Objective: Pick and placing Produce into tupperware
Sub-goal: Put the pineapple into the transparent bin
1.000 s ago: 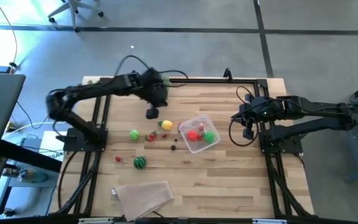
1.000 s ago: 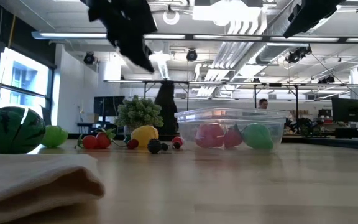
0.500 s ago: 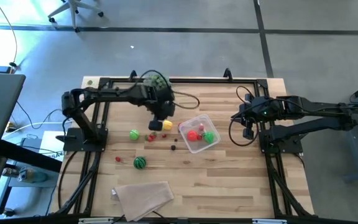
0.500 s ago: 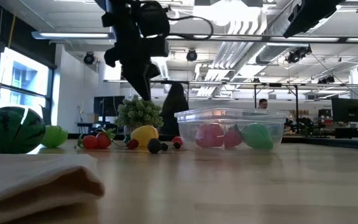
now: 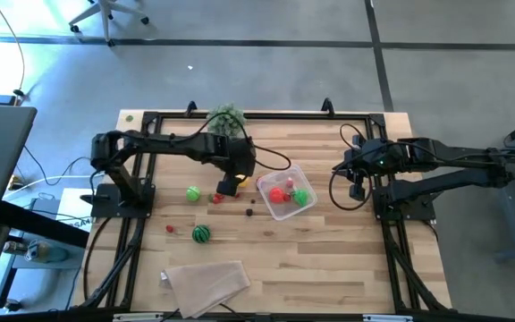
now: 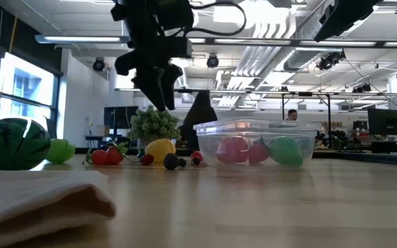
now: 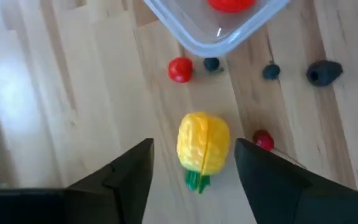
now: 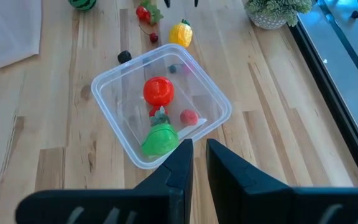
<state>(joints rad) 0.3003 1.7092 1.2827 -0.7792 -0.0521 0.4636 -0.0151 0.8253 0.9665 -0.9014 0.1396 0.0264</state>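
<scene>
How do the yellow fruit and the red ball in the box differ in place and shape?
The yellow fruit lies on the bare table, outside the box; the red ball lies inside it. The yellow fruit is oval, ridged, with a green stem; the red ball is round and smooth. The open left gripper hangs over the yellow fruit; nothing hangs over the red ball. Both are small toy produce.
</scene>
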